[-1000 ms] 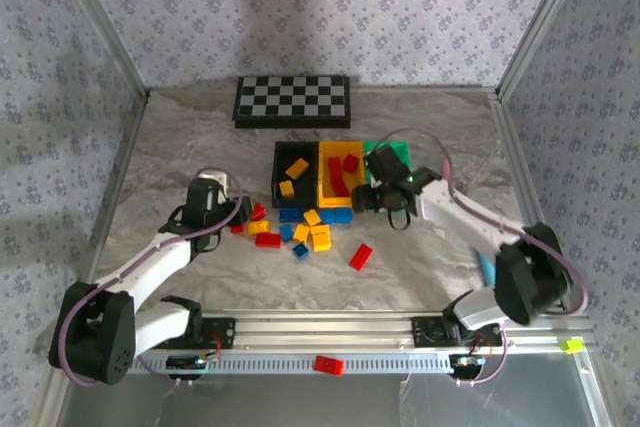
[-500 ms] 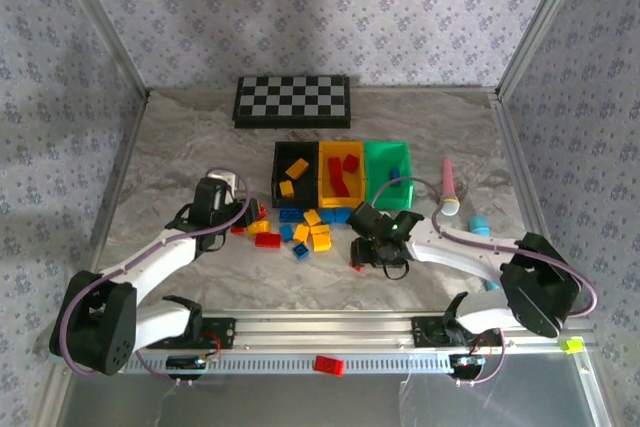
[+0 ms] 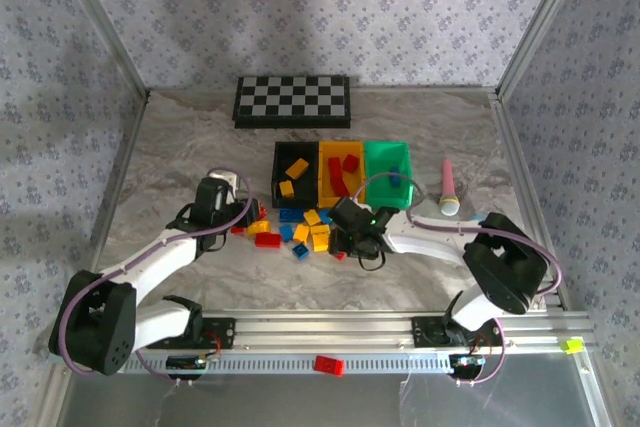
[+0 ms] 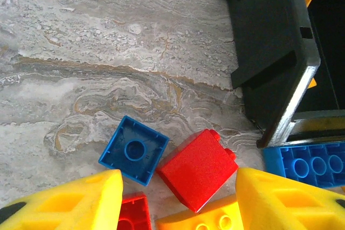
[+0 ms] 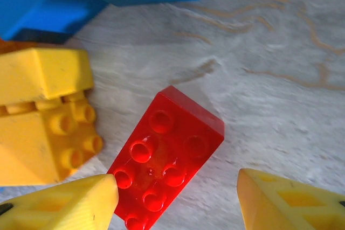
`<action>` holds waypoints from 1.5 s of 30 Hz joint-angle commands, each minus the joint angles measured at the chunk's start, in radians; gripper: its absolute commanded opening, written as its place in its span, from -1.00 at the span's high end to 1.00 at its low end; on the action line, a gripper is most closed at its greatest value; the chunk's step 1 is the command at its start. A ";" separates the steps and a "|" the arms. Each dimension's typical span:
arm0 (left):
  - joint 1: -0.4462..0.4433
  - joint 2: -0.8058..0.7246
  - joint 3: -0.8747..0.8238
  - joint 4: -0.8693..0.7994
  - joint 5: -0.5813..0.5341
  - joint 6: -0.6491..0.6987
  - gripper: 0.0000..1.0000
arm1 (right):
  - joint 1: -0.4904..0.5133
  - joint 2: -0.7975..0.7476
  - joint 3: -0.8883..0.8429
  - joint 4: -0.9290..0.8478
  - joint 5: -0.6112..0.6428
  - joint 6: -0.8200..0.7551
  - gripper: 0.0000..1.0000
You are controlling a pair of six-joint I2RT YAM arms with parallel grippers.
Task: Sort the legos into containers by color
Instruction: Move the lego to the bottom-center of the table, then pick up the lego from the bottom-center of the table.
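- The three containers stand side by side in the middle of the surface (image 3: pixel 180 147): the black bin (image 3: pixel 277 172), the yellow bin (image 3: pixel 340 145) and the green bin (image 3: pixel 385 157).
- Sorting looks under way but far from finished. The black bin holds two yellow pieces (image 3: pixel 297 167), the yellow bin a couple of red pieces (image 3: pixel 340 175), and the green bin what seems to be one blue piece (image 3: pixel 395 179).
- Most of the legos lie loose in a mixed cluster (image 3: pixel 305 230) just in front of the bins, with red, yellow and blue jumbled together.
- One stray red piece (image 3: pixel 328 365) sits on the rail at the near edge, off the surface. It will probably need fetching too.
- The left pincer (image 4: pixel 178 180) hangs low at the left end of the cluster with its jaws parted. A small red brick (image 4: pixel 198 168) sits between them, and a blue brick (image 4: pixel 133 149) touches it on one side. Nothing is grasped.
- The right pincer (image 5: pixel 178 181) is also released. It straddles a red eight-stud brick (image 5: pixel 167 157) beside a yellow brick (image 5: pixel 64 144). One finger is at the brick's corner and the other is apart from it.
- Both arms appear set to take a red piece next, presumably for the yellow bin.
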 commanded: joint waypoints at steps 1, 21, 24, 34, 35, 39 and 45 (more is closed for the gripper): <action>-0.009 -0.002 0.044 0.002 -0.009 0.015 -0.14 | 0.011 0.080 -0.002 -0.057 0.029 -0.010 -0.29; -0.016 -0.002 0.045 -0.002 -0.008 0.016 -0.15 | -0.008 -0.001 0.048 -0.010 0.096 0.005 -0.33; -0.016 -0.003 0.045 0.003 -0.009 0.014 -0.15 | -0.011 0.020 0.054 0.019 0.106 0.008 -0.33; -0.019 -0.016 0.045 -0.009 -0.016 0.018 -0.14 | 0.007 0.121 0.020 0.042 0.101 0.038 -0.13; -0.018 -0.018 0.042 -0.009 -0.016 0.018 -0.14 | 0.008 0.114 0.006 0.043 0.101 0.041 -0.05; -0.018 -0.012 0.045 -0.006 -0.010 0.016 -0.14 | 0.009 0.049 -0.027 0.006 0.130 0.042 0.26; -0.020 -0.007 0.047 -0.006 -0.011 0.016 -0.14 | -0.015 -0.057 0.021 -0.066 0.157 -0.005 0.36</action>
